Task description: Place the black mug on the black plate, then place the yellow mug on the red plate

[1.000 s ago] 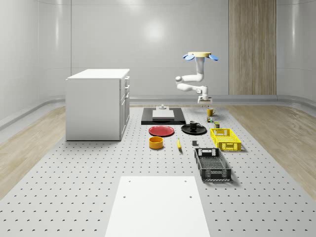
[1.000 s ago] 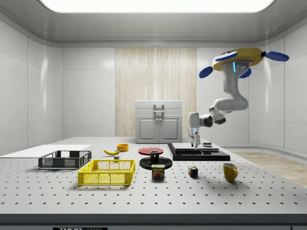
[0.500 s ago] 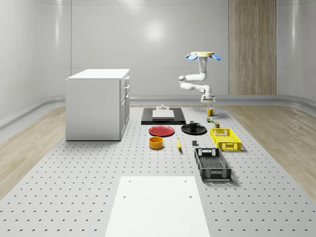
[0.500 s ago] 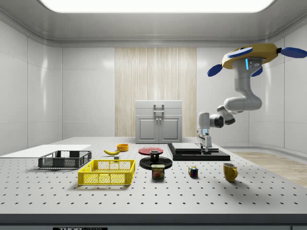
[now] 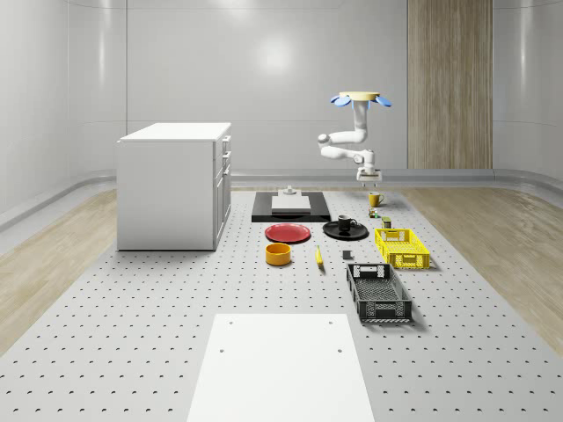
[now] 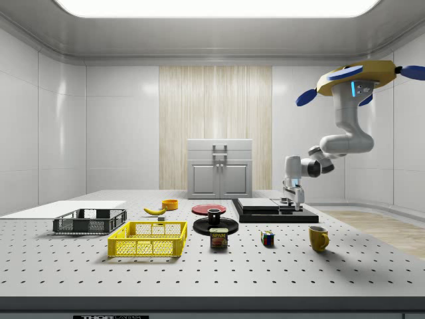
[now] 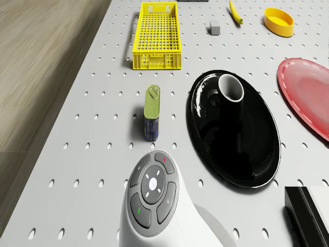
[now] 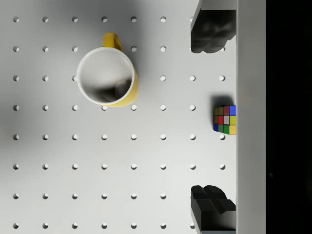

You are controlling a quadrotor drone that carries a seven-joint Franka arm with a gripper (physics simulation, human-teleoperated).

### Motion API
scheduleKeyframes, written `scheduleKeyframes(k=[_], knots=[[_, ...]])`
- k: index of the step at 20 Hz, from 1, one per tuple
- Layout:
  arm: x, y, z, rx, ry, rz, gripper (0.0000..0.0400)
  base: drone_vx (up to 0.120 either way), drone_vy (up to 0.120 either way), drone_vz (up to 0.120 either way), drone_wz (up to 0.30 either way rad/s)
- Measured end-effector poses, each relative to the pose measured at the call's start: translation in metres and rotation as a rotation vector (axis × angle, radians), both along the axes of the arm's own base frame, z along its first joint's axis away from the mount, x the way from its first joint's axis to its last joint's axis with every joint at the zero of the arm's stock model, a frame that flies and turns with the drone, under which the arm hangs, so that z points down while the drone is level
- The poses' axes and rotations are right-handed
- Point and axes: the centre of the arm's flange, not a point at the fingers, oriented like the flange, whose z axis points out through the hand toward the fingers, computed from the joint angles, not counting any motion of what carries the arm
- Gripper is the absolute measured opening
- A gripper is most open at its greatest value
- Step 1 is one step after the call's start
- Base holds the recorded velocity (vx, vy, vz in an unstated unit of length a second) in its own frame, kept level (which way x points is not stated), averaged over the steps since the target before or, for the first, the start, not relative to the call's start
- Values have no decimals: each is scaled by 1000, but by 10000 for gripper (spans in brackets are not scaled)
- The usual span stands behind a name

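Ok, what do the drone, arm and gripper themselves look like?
The drone has a flat yellow body with blue rotor blades and a lit blue strip. The arm is white with grey joints. Its wrist carries a grey round button pad with small red and green marks. The gripper has black fingers.

A multicoloured cube (image 8: 224,120) is seen on the table (image 8: 146,185) just beside the gripper (image 8: 212,118); a tin (image 7: 151,112) and a yellow crate (image 7: 156,35) lie farther off.

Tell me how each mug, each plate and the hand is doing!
Black mug: upright, already on the glossy black plate.
Yellow mug: upright on the table, not held.
Flat red plate: bare.
Hand: open, above the table beside the yellow mug.
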Motion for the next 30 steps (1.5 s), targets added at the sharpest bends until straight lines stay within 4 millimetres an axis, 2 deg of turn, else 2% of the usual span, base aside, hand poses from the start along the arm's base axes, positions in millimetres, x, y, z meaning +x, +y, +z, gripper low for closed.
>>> scheduleKeyframes(k=[9,15,17,24,30], knots=[[0,0,0,0,0,0,400,-120,0,0,0],[0,0,0,0,0,0,400,-120,0,-113,0],[0,0,0,0,0,0,400,0,0,-120,0],[0,0,0,0,0,0,400,0,0,-23,0],[0,-14,1,0,0,0,400,0,0,0,0]])
